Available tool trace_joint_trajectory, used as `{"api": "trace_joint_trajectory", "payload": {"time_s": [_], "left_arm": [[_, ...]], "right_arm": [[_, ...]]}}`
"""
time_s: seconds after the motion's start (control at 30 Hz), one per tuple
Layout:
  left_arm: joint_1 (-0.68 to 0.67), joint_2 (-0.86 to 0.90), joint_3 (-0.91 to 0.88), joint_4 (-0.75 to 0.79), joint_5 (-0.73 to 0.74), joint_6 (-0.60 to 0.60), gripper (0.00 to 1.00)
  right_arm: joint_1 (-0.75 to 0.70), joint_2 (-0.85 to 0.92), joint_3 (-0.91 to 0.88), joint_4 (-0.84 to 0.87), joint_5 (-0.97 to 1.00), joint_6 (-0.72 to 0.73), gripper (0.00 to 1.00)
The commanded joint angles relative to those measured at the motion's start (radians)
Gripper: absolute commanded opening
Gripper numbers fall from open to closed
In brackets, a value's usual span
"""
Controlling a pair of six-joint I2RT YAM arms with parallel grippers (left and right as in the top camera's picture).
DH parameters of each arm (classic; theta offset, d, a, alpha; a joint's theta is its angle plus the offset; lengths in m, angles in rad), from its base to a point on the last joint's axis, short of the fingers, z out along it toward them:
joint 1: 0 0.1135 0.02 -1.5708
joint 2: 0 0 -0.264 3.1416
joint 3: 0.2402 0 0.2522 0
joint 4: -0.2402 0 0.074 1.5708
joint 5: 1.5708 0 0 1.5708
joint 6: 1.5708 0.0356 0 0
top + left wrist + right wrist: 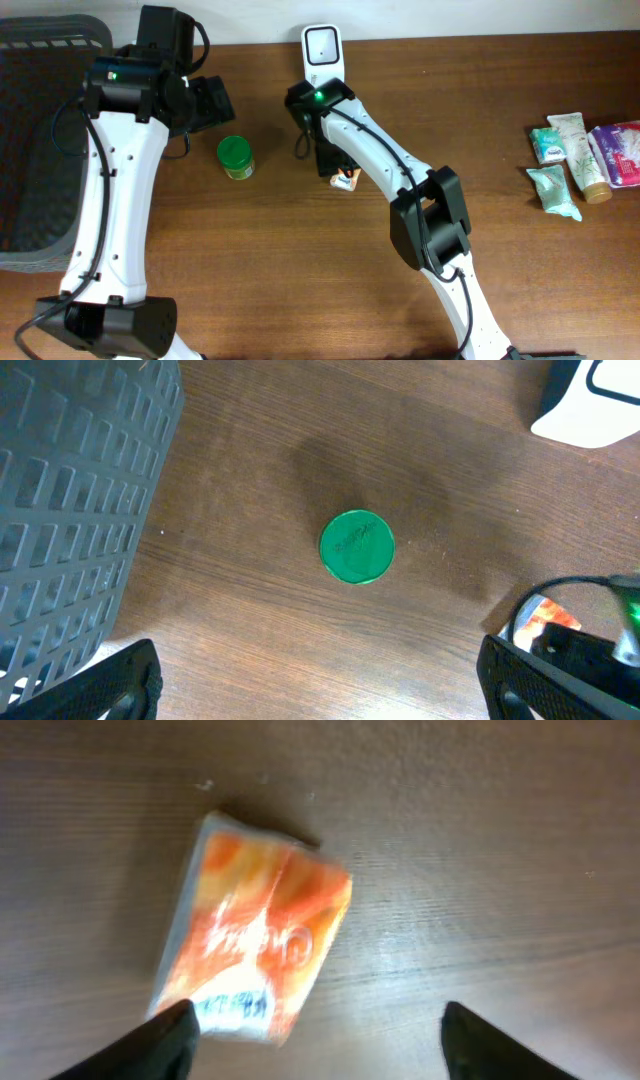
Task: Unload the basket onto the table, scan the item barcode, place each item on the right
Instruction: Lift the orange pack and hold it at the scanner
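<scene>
Near the desk's (pixel 280 260) back edge, by the scanner (pixel 322 50), your packet (pixel 255 940) lies flat beneath the right gripper (pixel 318 1030), spread and empty; left gripper (pixel 320 690) spread too. Whether it has scanned, you cannot tell.

Was a brown wooden table (pixel 300 260); bore grey basket (pixel 30 150) at left, green-lidded jar (pixel 236 156), white scanner (pixel 323 50) at back, orange packet (pixel 250 950) near it, tubes and sachets (pixel 580 150) far right.
</scene>
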Motion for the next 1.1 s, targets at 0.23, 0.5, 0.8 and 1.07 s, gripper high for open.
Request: {"api": "trace_joint_trajectory", "payload": {"time_s": [0.23, 0.5, 0.8, 1.07], "left_arm": [[0.006, -0.014, 0.009, 0.001, -0.008, 0.013, 0.99], [0.006, -0.014, 0.009, 0.001, -0.008, 0.013, 0.99], [0.006, -0.014, 0.009, 0.001, -0.008, 0.013, 0.99], [0.006, -0.014, 0.009, 0.001, -0.008, 0.013, 0.99]], "right_arm": [[-0.009, -0.015, 0.046, 0.123, -0.32, -0.098, 0.69], [-0.009, -0.015, -0.2, 0.297, -0.174, -0.038, 0.54], [-0.107, -0.021, 0.035, 0.15, -0.603, -0.298, 0.04], [-0.253, -0.019, -0.087, 0.129, -0.911, -0.549, 0.33]]}}
